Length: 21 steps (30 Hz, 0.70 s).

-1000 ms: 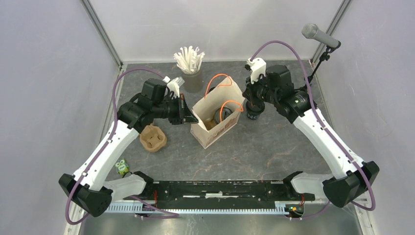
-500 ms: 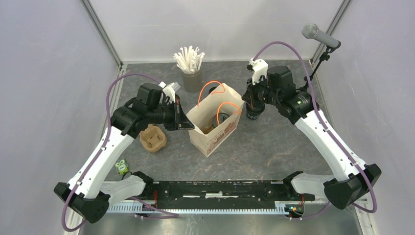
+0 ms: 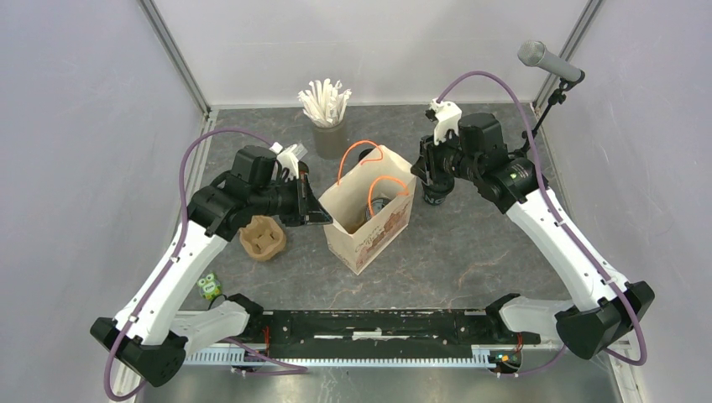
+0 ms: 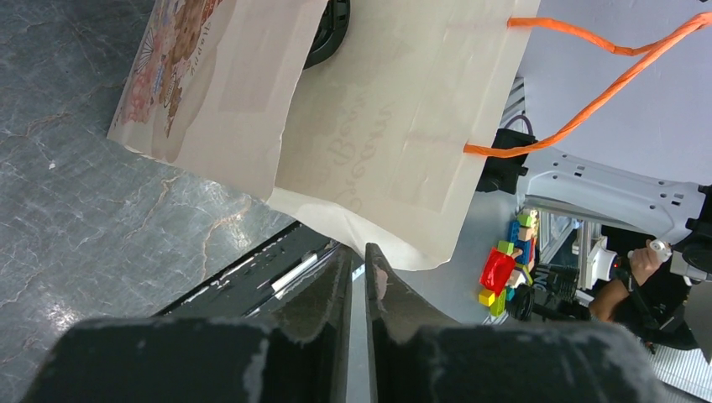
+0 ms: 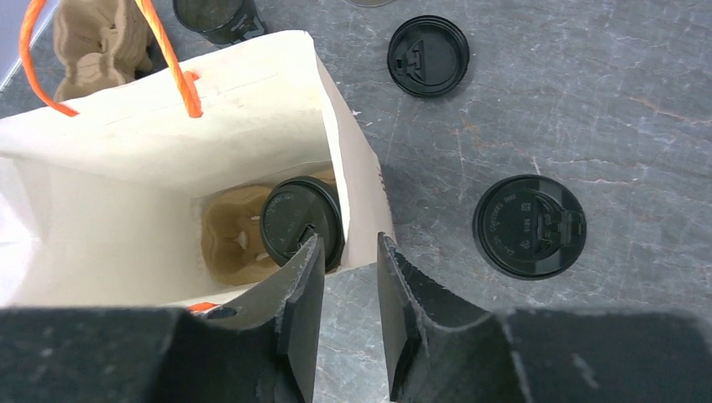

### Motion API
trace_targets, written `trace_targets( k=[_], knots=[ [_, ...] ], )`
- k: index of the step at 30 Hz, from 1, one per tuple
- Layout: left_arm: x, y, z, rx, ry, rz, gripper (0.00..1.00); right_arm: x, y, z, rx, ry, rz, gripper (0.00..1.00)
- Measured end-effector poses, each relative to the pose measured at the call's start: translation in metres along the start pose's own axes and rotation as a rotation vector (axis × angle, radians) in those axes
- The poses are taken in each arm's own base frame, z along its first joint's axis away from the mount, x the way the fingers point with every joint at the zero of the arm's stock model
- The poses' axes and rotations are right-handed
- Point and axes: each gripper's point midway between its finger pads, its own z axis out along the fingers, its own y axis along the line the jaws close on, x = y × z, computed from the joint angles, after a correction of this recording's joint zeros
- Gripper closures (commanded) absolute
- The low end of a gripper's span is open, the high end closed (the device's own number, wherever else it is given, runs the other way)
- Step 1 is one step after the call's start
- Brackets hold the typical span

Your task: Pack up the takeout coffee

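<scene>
Takeout coffee (image 3: 378, 204) is found in two places on the grey bench (image 3: 470, 252). A paper bag (image 3: 379, 239) is stood upright at the bench's middle. The left end effector (image 4: 358, 252) is held barely parted, nothing gripped, at the bag's edge. The right end effector (image 5: 344, 243) is held open astride the bag's near rim. One lidded cup (image 5: 298, 218) is seated in a pulp carrier (image 5: 227, 239) inside the bag. A second lidded cup (image 5: 529, 227) is stood outside, near a loose lid (image 5: 428, 54).

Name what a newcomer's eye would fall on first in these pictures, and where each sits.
A white paper bag with orange handles stands open in the middle of the table. Inside it, a lidded black cup sits in a brown carrier. A grey cup of white straws stands at the back.
</scene>
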Motion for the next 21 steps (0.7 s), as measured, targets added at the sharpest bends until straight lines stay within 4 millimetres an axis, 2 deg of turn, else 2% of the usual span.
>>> trace_targets(
  k=[5, 8, 9, 10, 15, 16, 17, 18, 21],
  knots=[
    [0.000, 0.000, 0.000, -0.001, -0.001, -0.001, 0.60, -0.004, -0.005, -0.002, 0.034, -0.010, 0.001, 0.42],
    [-0.001, 0.001, 0.000, -0.008, -0.005, -0.001, 0.53, -0.020, -0.010, -0.009, 0.075, -0.052, 0.002, 0.30],
    [-0.001, 0.001, -0.001, -0.012, -0.005, -0.002, 0.52, -0.028, -0.011, -0.012, 0.089, -0.075, 0.002, 0.18],
    [-0.003, 0.000, -0.002, -0.016, -0.011, -0.001, 0.49, -0.034, -0.012, -0.015, 0.098, -0.100, 0.000, 0.02],
    [-0.021, -0.015, -0.015, -0.016, -0.055, 0.020, 0.34, -0.061, -0.020, -0.041, 0.165, -0.264, -0.020, 0.02],
    [-0.027, -0.020, -0.019, -0.013, -0.072, 0.028, 0.28, -0.065, -0.023, -0.047, 0.189, -0.291, -0.021, 0.02],
    [-0.032, -0.025, -0.023, -0.006, -0.089, 0.037, 0.03, -0.070, -0.026, -0.052, 0.213, -0.314, -0.022, 0.02],
    [-0.036, -0.029, -0.027, -0.002, -0.106, 0.047, 0.00, -0.075, -0.030, -0.056, 0.240, -0.341, -0.023, 0.02],
    [-0.046, -0.038, -0.038, 0.006, -0.154, 0.084, 0.00, -0.082, -0.045, -0.062, 0.327, -0.372, -0.017, 0.02]
  ],
)
